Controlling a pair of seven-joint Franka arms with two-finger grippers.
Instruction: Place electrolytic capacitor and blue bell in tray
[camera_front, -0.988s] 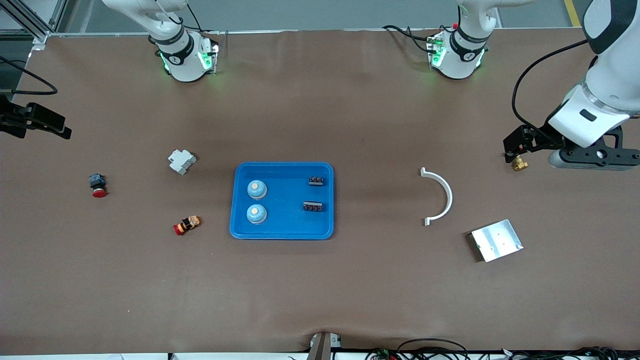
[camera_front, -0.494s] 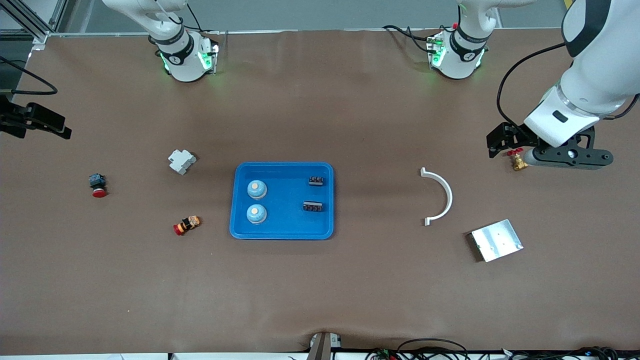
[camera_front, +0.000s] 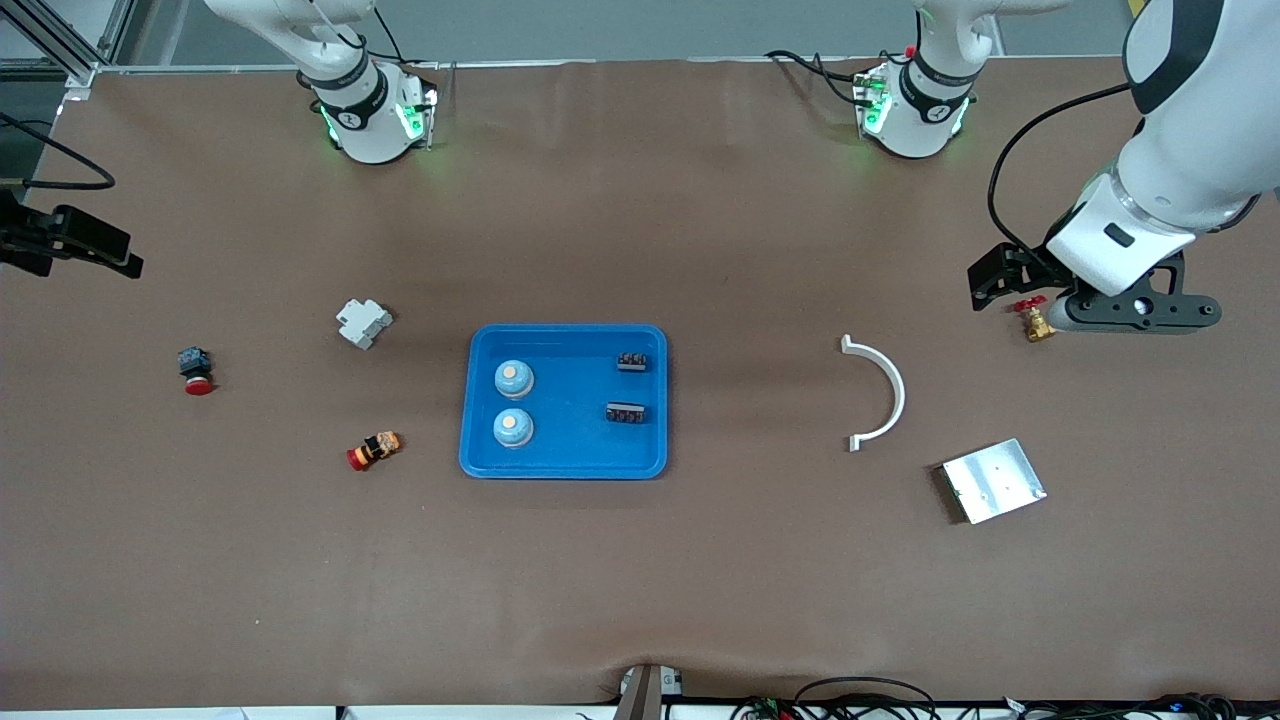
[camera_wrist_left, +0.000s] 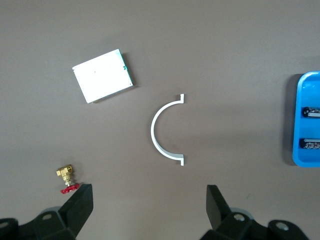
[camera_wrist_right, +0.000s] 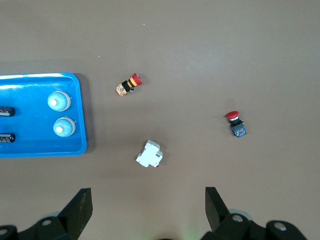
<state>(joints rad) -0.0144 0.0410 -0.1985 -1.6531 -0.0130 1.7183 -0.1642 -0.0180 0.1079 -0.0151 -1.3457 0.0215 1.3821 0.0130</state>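
Bells (camera_wrist_right: 60, 101) in right wrist view only.

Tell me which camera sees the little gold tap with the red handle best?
The left wrist view: the tap lies unhidden beside the open left tool. The front view shows it partly tucked against that arm. The right wrist view misses it.

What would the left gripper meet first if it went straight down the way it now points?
Probably bare table: the left gripper, open, points down at brown surface between the brass valve and white arc.

Even, diffuse overhead lighting; all views sharp. Soft shadows beside the tray (camera_front: 565, 334). No glare noted.
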